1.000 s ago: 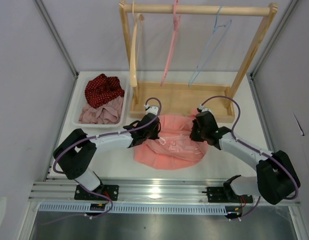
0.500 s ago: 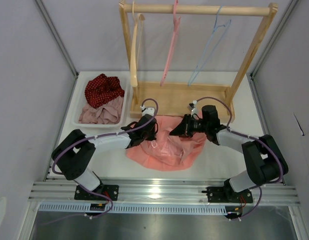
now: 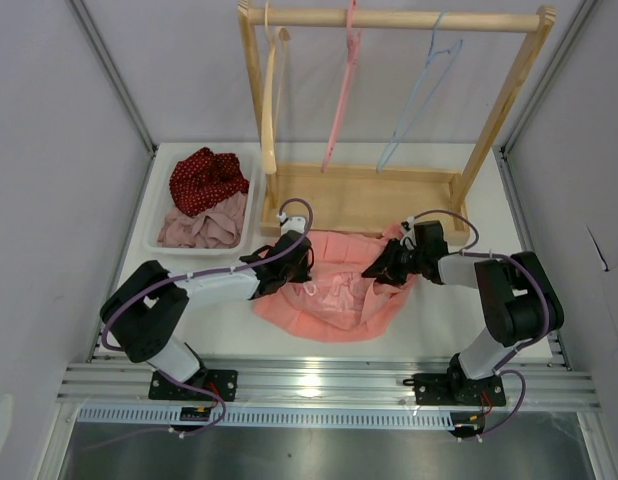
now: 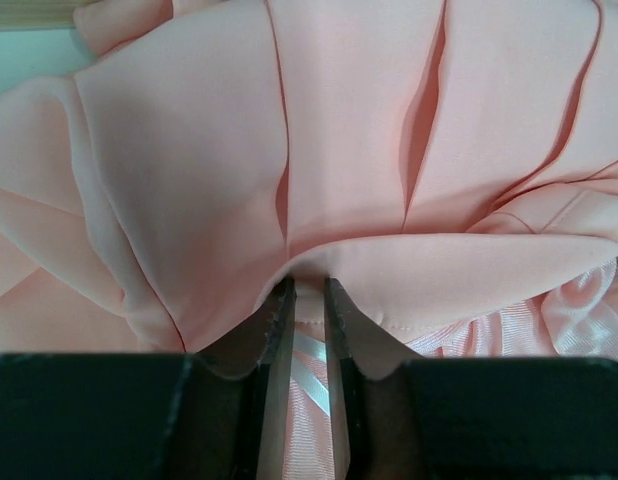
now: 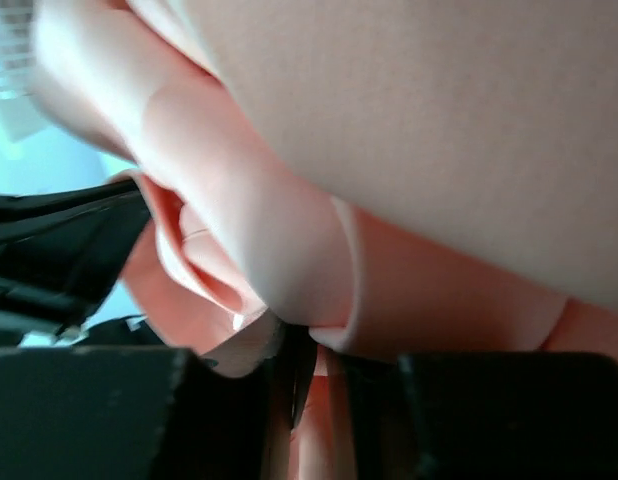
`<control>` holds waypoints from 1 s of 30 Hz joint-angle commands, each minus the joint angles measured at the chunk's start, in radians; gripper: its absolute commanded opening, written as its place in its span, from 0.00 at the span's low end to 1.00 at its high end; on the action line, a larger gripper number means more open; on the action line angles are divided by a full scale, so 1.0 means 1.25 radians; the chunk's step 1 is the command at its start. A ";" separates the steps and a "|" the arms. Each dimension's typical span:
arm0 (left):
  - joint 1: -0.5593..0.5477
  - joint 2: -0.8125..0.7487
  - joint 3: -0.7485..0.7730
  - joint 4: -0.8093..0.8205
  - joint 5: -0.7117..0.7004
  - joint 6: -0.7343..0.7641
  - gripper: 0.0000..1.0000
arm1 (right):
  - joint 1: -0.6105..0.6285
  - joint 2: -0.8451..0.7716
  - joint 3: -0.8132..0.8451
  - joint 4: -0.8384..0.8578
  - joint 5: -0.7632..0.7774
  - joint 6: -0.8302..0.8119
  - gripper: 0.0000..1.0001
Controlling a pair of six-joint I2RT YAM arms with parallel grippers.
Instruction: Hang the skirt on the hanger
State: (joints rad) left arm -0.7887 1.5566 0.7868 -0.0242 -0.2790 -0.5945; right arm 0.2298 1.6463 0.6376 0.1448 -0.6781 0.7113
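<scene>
Rack (image 3: 389, 20) holding the hanger (image 3: 419, 95) stands behind; skirt (image 3: 334, 300) spreads between the arms. Right gripper (image 3: 377, 272) is slightly parted at a fold; left gripper (image 3: 307, 262), narrowly parted at the hem, grip unclear.

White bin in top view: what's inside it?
The bin holds two crumpled cloths: a red white-dotted cloth at the far end and a mauve-pink cloth at the near end. They cover the bin floor, so anything beneath them is hidden.

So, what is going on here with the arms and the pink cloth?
Both arms work on the salmon-pink skirt, lying on the table before the wooden rack. The left gripper and right gripper sit at its edge, jaws nearly together; whether they pinch it is unclear. The pale blue hanger hangs on the rack.
</scene>
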 commanded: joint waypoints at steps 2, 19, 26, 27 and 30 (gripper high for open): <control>0.006 -0.034 -0.007 0.055 0.016 0.012 0.28 | 0.027 -0.035 0.046 -0.192 0.267 -0.110 0.32; -0.050 -0.258 -0.121 0.309 0.183 0.117 0.56 | 0.143 -0.033 0.192 -0.308 0.367 -0.142 0.33; -0.125 -0.453 -0.075 0.244 0.217 0.219 0.56 | 0.145 -0.022 0.188 -0.299 0.352 -0.141 0.31; -0.140 -0.467 -0.049 0.231 0.217 0.223 0.56 | 0.144 -0.016 0.188 -0.294 0.349 -0.141 0.31; -0.176 -0.466 0.070 0.179 0.188 0.252 0.57 | 0.144 -0.006 0.189 -0.289 0.342 -0.144 0.29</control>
State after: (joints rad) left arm -0.9730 0.9859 0.7258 0.2138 -0.0334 -0.3542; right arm 0.4091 1.6089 0.8501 -0.2062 -0.2783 0.5564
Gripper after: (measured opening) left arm 0.570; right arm 0.300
